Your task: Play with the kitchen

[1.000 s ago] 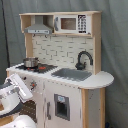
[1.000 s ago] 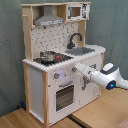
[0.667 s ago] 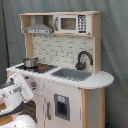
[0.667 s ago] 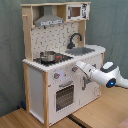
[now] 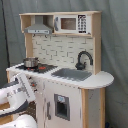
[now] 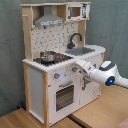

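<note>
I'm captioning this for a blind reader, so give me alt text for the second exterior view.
A white robot arm reaches from the second exterior view's right to the front of a white and wood toy kitchen, near its knobs above the oven door. A small pot sits on the hob, beside a sink with a black faucet.

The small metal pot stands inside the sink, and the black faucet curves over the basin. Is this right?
Not quite. In both exterior views the pot stands on the hob, beside the sink, not inside it. The black faucet does curve over the basin.

White arm (image 5: 17, 90) against the kitchen (image 5: 70, 75) front (knob row).
</note>
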Action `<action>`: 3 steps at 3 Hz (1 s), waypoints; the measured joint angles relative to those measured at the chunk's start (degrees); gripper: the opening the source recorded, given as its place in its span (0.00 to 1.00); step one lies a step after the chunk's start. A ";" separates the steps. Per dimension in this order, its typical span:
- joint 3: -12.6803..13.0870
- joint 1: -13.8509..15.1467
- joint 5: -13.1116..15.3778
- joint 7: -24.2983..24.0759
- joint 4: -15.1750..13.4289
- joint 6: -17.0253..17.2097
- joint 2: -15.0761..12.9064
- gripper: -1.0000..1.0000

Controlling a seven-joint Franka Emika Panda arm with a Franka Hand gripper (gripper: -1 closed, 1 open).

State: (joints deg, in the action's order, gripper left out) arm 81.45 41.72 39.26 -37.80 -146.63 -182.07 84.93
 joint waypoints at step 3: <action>0.61 6.04 -0.59 -12.16 3.80 -10.64 0.02 1.00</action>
State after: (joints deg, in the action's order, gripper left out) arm 82.06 47.76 38.67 -49.96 -142.83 -192.71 84.95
